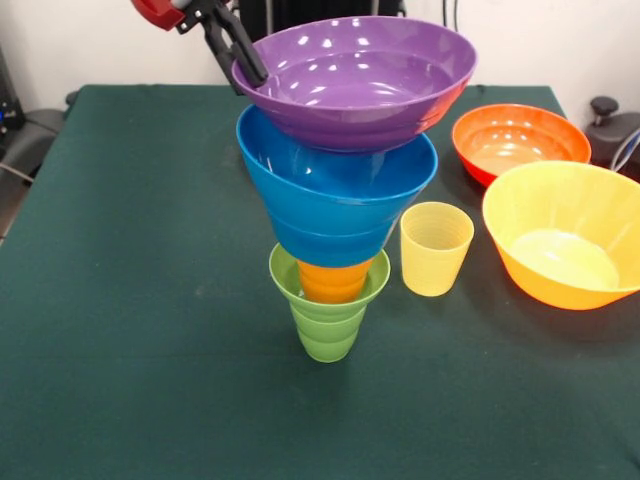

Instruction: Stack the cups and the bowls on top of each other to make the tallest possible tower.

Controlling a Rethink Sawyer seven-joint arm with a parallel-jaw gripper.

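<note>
The tower stands mid-table: a green ribbed cup (328, 322) at the bottom, an orange cup (334, 281) nested in it, a medium blue bowl (336, 190) on that, and a purple bowl (358, 82) held just above it, slightly tilted. My gripper (250, 76) comes down from the top left. Its black fingers (232, 45) straddle the purple bowl's left rim and are shut on it. A pale yellow cup (436, 248) stands upright just right of the tower. The small green and small blue bowls are out of view.
A red-orange bowl (518, 140) sits at the back right. A big yellow bowl (566, 236) sits in front of it at the right edge. The dark green table (130, 300) stretches left of and in front of the tower.
</note>
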